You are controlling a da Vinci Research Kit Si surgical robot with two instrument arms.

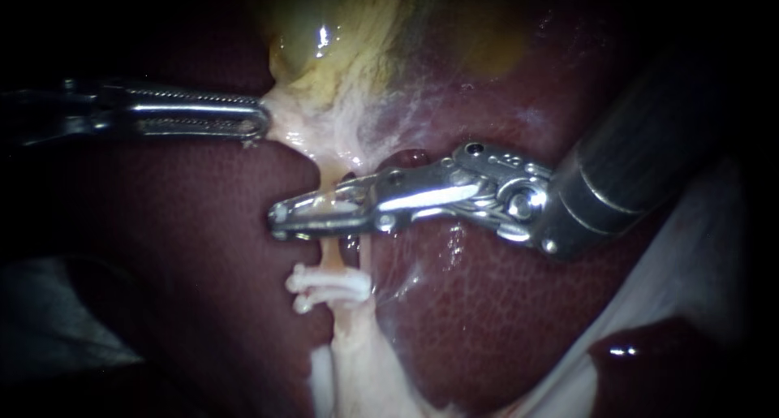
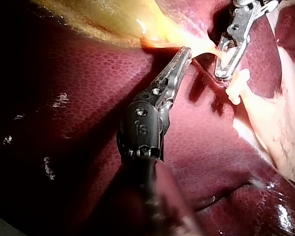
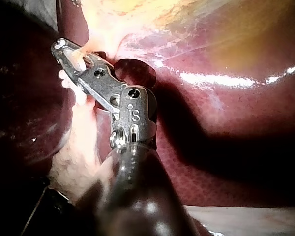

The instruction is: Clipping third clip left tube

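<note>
My right instrument (image 1: 280,221) comes in from the upper right, and its two jaws sit around the tube (image 1: 329,256), one on each side. They are close together and look to press on the tube from both sides. I can see a white clip inside them. My left instrument (image 1: 258,119) comes in from the left. Its jaws are pinching the pale tissue (image 1: 300,122) just under the gallbladder and pulling it to the side, so the tube is stretched tight.

The biggest thing here is the liver (image 1: 203,247), dark red and wet, lying under everything. Above it is the gallbladder (image 1: 324,28), yellow-green and shiny. The thin pale tube runs down from the gallbladder, through the right jaws, and on toward the bottom of the endoscope view. The smallest things are the white clips (image 1: 329,286) already on the tube, just below the jaws and not touching them.

I think the step is the squeeze itself: the jaws are in place above the other clips, and the new clip has to be pressed shut there. The next move needs a full, steady squeeze. Then the jaws should spread and back straight out, without tugging the tube or bumping the white clips. The left instrument should hold its pull so the tube does not go slack.
</note>
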